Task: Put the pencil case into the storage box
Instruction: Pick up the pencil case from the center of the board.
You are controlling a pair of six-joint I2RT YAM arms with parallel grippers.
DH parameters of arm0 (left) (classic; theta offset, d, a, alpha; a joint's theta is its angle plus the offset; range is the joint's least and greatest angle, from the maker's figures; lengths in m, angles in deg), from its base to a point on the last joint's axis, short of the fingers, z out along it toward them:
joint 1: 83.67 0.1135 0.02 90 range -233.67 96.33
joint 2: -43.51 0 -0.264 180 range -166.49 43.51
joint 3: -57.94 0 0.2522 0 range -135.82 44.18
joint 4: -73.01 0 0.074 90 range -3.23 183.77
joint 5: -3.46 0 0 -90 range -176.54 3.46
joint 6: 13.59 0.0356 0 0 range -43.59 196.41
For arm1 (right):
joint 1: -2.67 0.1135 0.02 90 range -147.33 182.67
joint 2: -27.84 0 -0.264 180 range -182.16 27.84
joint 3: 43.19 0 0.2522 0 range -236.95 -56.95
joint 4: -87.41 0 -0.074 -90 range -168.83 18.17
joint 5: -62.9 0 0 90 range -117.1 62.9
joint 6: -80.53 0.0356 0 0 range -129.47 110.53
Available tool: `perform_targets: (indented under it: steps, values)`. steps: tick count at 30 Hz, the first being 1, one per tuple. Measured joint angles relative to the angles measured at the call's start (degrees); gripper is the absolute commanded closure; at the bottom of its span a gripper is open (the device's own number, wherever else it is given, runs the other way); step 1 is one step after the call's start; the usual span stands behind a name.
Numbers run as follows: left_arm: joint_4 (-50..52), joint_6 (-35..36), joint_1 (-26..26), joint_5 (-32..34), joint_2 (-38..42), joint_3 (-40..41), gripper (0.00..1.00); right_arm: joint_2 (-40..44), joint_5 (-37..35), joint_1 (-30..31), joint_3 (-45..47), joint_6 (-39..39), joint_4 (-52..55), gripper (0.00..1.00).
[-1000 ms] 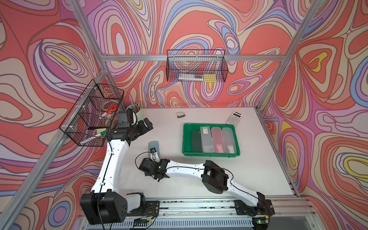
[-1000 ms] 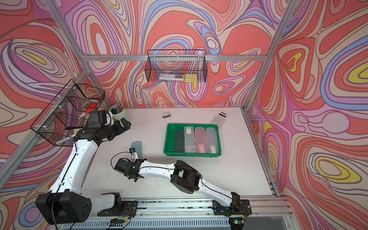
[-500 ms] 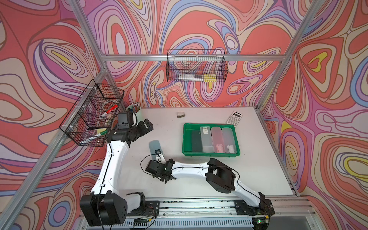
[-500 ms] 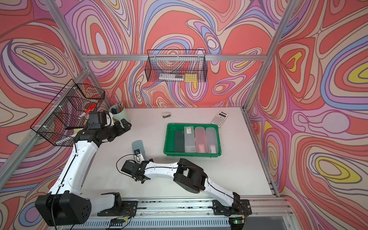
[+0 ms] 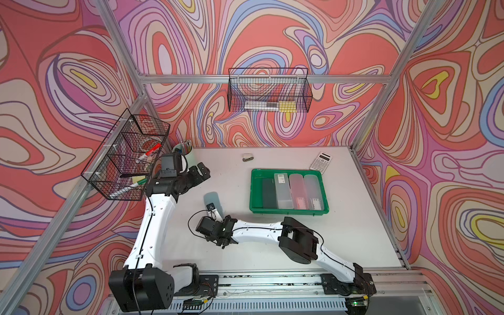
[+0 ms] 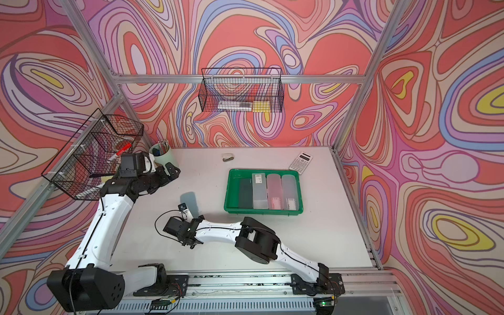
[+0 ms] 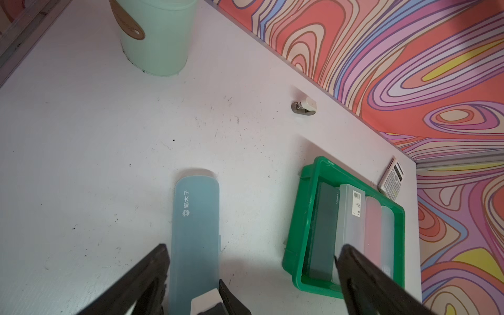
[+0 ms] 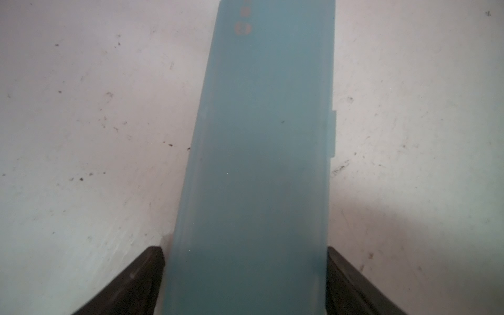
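My right gripper straddles one end of the blue pencil case, jaws at both long edges, ready to carry it rightward into the storage box. Whether it's clamped, I can't tell.

Open lane: bare white counter between frosted blue plastic pencil case and bright green plastic tray. Tray floor packed, four plastic cases abreast; thin strip free at the wall facing the blue case.

Translucent blue pencil case lies seemingly flat, near but outside the green storage box.
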Motion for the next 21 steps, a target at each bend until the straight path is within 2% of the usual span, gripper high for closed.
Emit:
perform_targets:
  steps: [4,8,14,21]
  values:
    - [0.0,-0.07,0.0,0.0,0.37,0.02,0.01,0.66,-1.11,0.07,1.92,0.33,-1.75,0.2]
    - [0.0,-0.44,0.02,-0.42,0.85,0.02,0.01,2.64,-1.75,0.13,5.88,0.55,-4.59,0.28]
    - [0.0,-1.7,0.0,-3.67,1.49,0.0,0.01,7.63,-2.16,0.13,13.75,0.5,-6.08,0.28]
    - [0.04,-2.86,-0.02,-4.94,2.56,-0.76,0.01,13.49,-3.45,0.11,18.34,-0.37,-4.24,0.28]
